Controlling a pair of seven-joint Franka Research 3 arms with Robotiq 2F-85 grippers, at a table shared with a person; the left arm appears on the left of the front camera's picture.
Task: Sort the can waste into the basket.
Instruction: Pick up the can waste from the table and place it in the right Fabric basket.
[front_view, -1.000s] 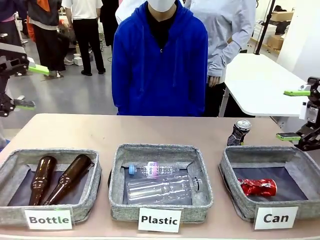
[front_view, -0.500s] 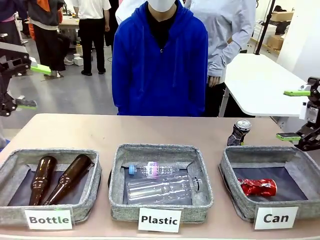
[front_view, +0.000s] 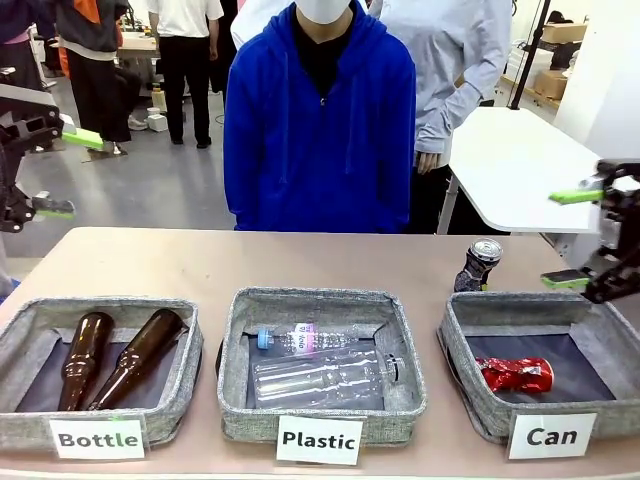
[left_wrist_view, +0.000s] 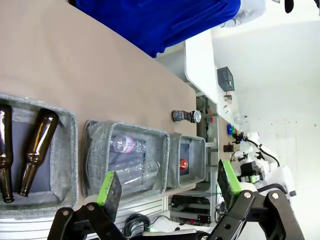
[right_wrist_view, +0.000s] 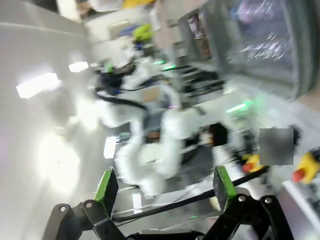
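Both pincers are spread wide with nothing between the green pads. Left pincer (front_view: 62, 172) hangs up at the left edge of the front view, well above the counter (front_view: 300, 262) and off to the side of the "Bottle" basket (front_view: 100, 370). Right pincer (front_view: 572, 238) sits at the right edge, well above the counter by the right side of the "Can" basket (front_view: 545, 365), also holding nothing.

Can situation: the red crushed can (front_view: 516, 374) is lying flat inside the "Can" basket, on the dark lining, toward the left. The dark can with the silver top (front_view: 478, 265) is outside, standing on the counter just behind the basket's far left corner, a bit crumpled and leaning. It's well clear of the right pincer.

Middle "Plastic" basket (front_view: 322, 365) has clear plastic bottles (front_view: 320, 365) lying in it, and the left one has two brown glass bottles (front_view: 115, 358) side by side.

Person in a blue hoodie (front_view: 320, 130) stands at the far side of the counter, right in the middle, hands out of sight.

Left wrist view is rolled sideways but you can make out all three baskets in a row and the dark can on the counter beyond them, with that pincer's fingers (left_wrist_view: 111, 186) apart over the scene. Right wrist view is badly motion-blurred, can't tell much beyond its open fingers (right_wrist_view: 107, 184) and a bit of grey basket wall.
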